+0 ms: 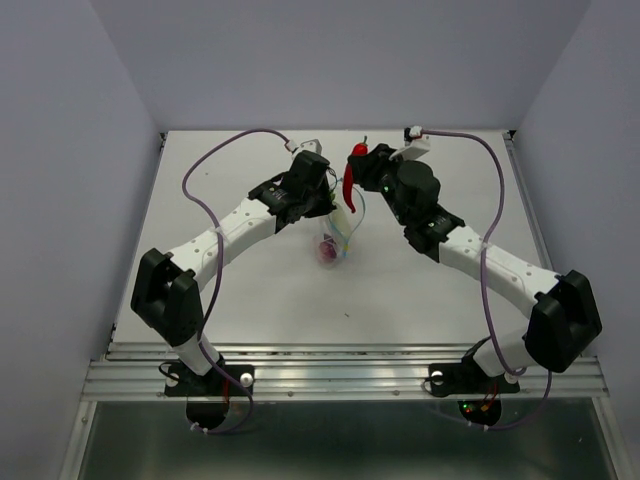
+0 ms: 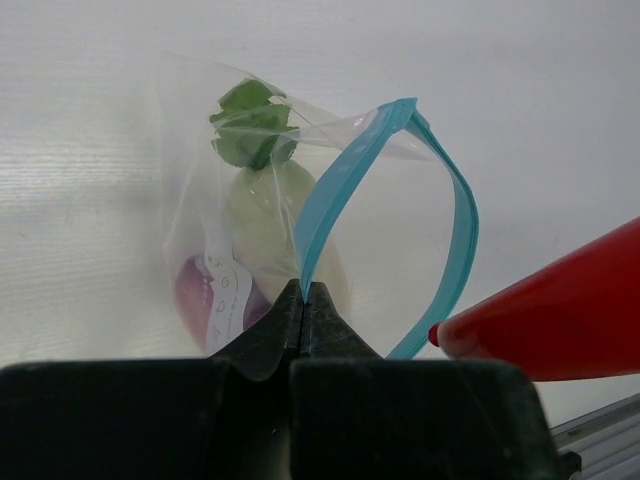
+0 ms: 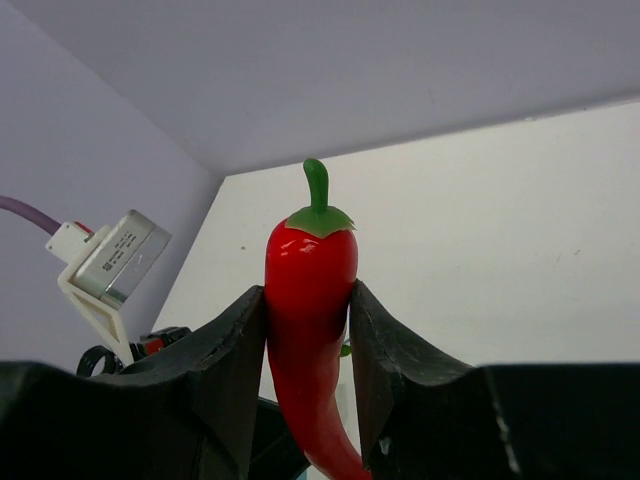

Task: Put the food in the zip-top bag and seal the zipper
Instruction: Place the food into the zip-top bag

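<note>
My left gripper (image 2: 303, 290) is shut on the blue zipper (image 2: 335, 190) of the clear zip-top bag (image 2: 210, 200) and holds its mouth open. The white radish (image 2: 265, 215) with green leaves and the purple onion (image 2: 195, 295) lie inside the bag. In the top view the bag (image 1: 338, 232) hangs between the two arms, with the onion (image 1: 327, 251) at its bottom. My right gripper (image 3: 308, 300) is shut on the red chili (image 3: 308, 300), stem end up. The chili's tip (image 2: 560, 320) is just beside the open bag mouth. In the top view the chili (image 1: 351, 172) hangs above the bag.
The white table (image 1: 250, 290) has a metal rail (image 1: 340, 375) along its near edge. Grey walls close it in on the left, the right and the back. Purple cables (image 1: 205, 160) loop over both arms.
</note>
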Available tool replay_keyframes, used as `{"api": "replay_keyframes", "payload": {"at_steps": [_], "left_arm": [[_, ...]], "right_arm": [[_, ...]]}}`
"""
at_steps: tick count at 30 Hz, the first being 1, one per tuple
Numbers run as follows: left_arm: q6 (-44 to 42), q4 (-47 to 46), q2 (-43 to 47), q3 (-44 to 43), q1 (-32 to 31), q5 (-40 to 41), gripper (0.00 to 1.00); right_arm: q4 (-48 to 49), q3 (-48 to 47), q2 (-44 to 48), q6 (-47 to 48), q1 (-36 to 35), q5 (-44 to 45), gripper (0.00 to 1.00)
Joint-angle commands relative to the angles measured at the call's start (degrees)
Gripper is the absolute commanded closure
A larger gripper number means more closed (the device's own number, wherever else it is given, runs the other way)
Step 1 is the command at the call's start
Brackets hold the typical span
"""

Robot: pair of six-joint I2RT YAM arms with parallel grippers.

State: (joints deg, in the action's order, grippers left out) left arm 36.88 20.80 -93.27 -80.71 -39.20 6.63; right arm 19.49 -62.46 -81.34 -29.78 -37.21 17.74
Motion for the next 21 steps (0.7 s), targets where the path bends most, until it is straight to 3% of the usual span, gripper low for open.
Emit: {"api": "replay_keyframes", "payload": {"at_steps": [1,12,21], "left_arm": [[0.3,-1.1,0.1,-0.8,0.3,0.0,1.00],[1.8,-0.2,0.1,-1.5,0.4,0.7,1.00],[3.4,-0.8,0.3,-0.5,1.1,1.0,1.00]], "right_arm": [[0.5,-3.2,-0.2,-1.8,-0.4,3.6,0.72],[0.7,4.1,-3.2,-4.8,-1.5,-1.5,0.72],[-7.1,4.1,-2.9,-2.5,-4.8,-1.4,0.71]]}}
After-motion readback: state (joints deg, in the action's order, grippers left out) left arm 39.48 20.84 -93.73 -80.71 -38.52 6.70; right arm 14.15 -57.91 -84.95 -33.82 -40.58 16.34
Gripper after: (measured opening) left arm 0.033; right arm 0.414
